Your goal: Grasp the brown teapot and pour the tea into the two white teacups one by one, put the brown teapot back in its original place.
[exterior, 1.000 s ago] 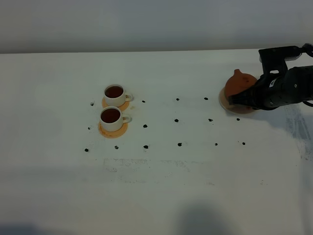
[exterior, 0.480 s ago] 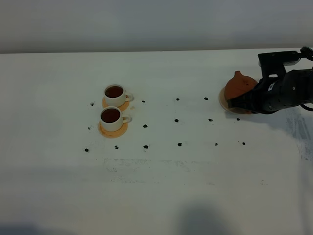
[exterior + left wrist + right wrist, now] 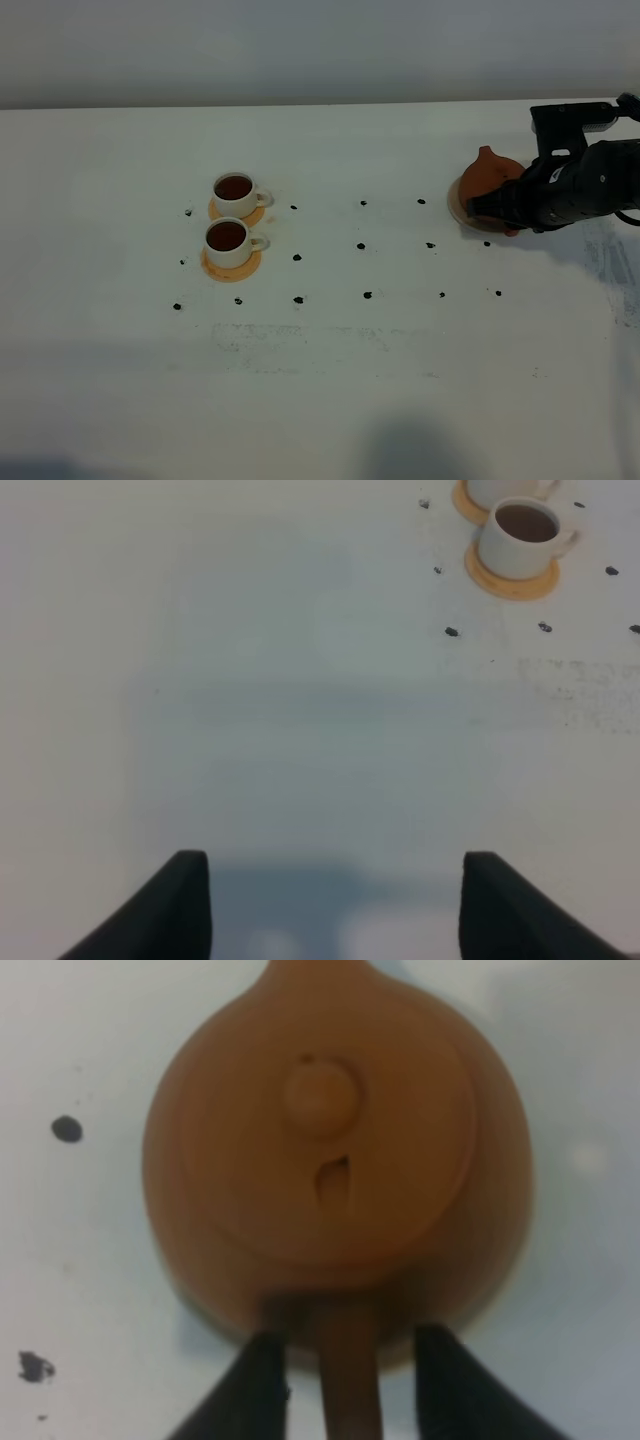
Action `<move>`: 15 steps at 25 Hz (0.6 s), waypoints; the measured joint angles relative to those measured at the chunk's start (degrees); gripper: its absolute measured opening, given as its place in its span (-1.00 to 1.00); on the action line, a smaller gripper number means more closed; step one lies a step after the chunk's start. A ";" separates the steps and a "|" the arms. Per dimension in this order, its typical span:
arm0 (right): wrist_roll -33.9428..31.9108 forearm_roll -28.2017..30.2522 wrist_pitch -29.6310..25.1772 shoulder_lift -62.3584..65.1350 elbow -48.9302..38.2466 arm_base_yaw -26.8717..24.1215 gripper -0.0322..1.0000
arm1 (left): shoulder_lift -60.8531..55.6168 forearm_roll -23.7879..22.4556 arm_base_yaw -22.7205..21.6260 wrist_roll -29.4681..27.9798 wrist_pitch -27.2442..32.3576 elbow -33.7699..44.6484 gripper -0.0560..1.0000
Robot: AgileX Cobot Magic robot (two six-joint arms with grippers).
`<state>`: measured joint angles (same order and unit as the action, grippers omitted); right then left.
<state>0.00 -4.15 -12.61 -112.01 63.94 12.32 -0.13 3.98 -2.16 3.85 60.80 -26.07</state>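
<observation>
The brown teapot (image 3: 485,174) sits on the pale cream saucer (image 3: 456,208) at the right of the table. My right gripper (image 3: 497,206) is at its right side. In the right wrist view the teapot (image 3: 330,1150) is seen from above, and the gripper (image 3: 350,1342) is open, with its fingers (image 3: 262,1385) either side of the loop handle (image 3: 350,1380), a small gap on each side. The two white teacups (image 3: 233,188) (image 3: 226,238) stand on orange coasters at the left, both holding dark tea. My left gripper (image 3: 335,920) is open and empty over bare table; the near teacup (image 3: 522,535) shows far off.
Small black marks (image 3: 361,245) dot the white table in rows between the cups and the teapot. The table's back edge meets a grey wall. Orange coasters (image 3: 232,266) lie under the cups.
My right gripper has shifted slightly at the teapot's handle. The teapot stays on the saucer. The cups have not moved.
</observation>
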 joint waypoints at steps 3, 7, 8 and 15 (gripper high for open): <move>0.00 0.00 -0.31 0.30 0.00 0.00 -0.09 | 0.00 0.00 0.00 0.00 0.00 0.00 0.09; 0.00 0.05 -2.32 3.41 0.00 0.00 -0.09 | 0.00 0.00 0.00 0.00 0.00 0.00 0.09; 0.00 0.11 -2.96 4.69 0.00 0.00 -0.09 | 0.00 0.00 0.00 0.00 0.00 0.00 0.09; 0.00 0.43 -4.83 15.67 -5.68 0.00 -0.14 | 0.00 0.00 0.00 0.00 0.00 0.00 0.09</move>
<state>0.00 -3.72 -17.43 -96.34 58.26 12.32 -0.13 3.98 -2.16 3.85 60.80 -26.07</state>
